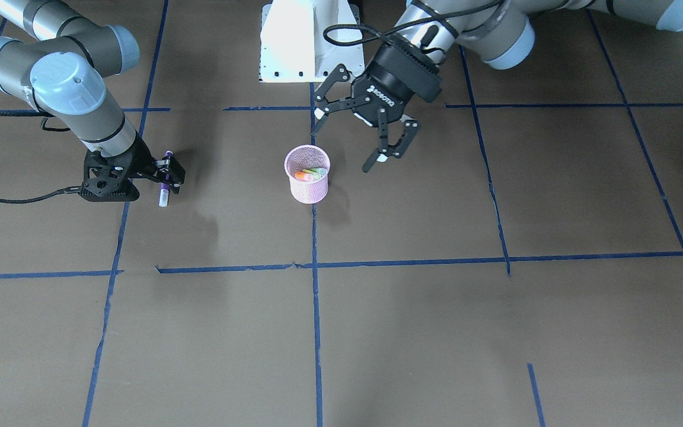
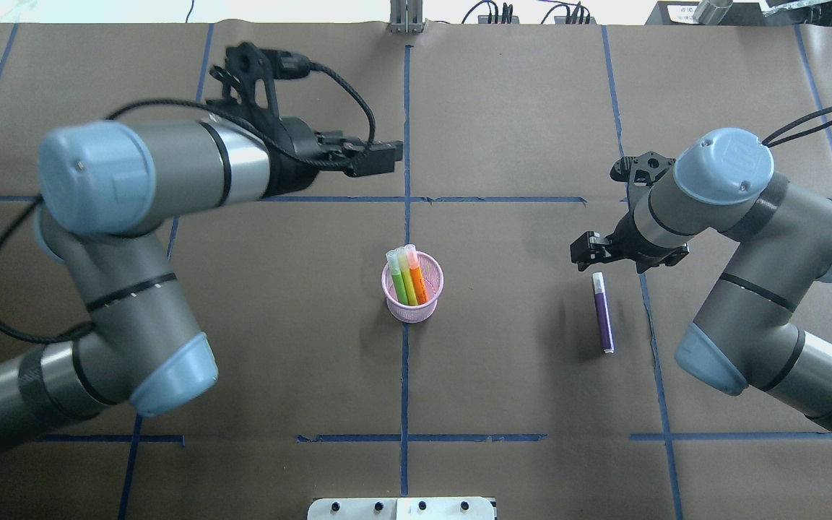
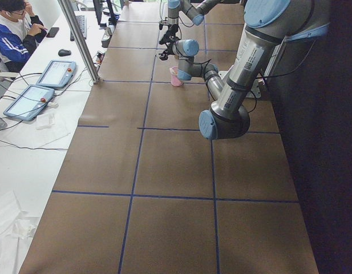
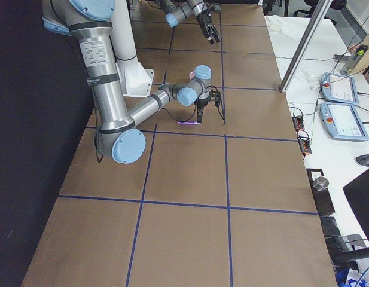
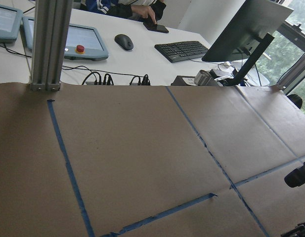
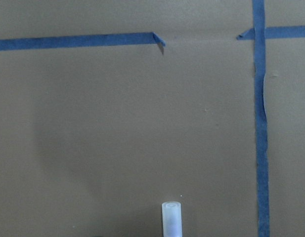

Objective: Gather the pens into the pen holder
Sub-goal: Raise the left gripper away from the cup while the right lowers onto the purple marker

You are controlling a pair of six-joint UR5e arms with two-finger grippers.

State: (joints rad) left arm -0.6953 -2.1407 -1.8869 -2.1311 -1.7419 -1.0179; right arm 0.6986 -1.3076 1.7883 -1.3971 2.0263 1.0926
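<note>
The pink mesh pen holder (image 1: 308, 185) stands upright at the table's middle and also shows in the overhead view (image 2: 416, 307). A green pen (image 2: 399, 284) and an orange pen (image 2: 419, 284) stand in it, caps up. The purple pen (image 2: 603, 318) lies flat on the table to the robot's right, and also shows in the front view (image 1: 164, 193). Its pale cap (image 6: 172, 219) points away from the robot. My right gripper (image 2: 589, 251) hovers low over the pen's capped end, open and empty. My left gripper (image 1: 347, 144) is open and empty, raised beside the cup.
The brown table has a grid of blue tape lines (image 1: 315, 296). The white robot base (image 1: 300, 41) stands at the robot's edge and a metal post (image 2: 405, 14) at the far edge. The operators' desk with tablets (image 4: 339, 89) lies beyond.
</note>
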